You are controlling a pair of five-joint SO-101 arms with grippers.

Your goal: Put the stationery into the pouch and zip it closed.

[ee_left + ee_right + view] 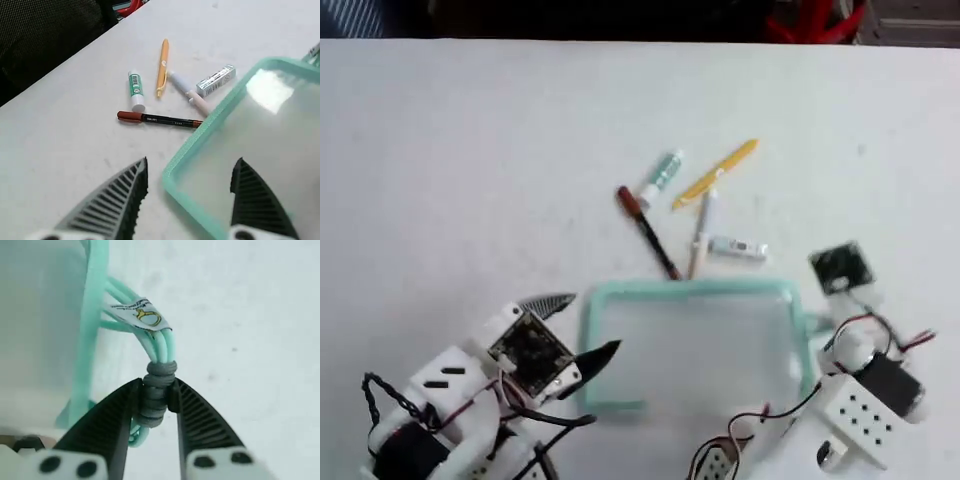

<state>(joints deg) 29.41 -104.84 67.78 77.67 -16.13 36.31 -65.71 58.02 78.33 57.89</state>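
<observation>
The marker [645, 230], glue stick [662, 173], yellow pen [715, 174], white pen [701, 232] and small box [738, 248] lay loose just beyond the pouch's [690, 289] far rim. The marker's back end touched that rim and its length slanted away. The left gripper [192, 161], spread wide, straddled the pouch's near corner and looked the worse placed arm. The right gripper [156, 385] pinched the grey knot [157, 395] on the pouch's cord [159, 347].

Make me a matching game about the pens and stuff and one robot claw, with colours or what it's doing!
Things:
1. pen
2. marker
3. glue stick
4. right gripper

Matches:
A. shut on the grey cord knot
B. yellow
C. dark with a red cap
D. white and green

Pairs: 1-B, 2-C, 3-D, 4-A
</observation>
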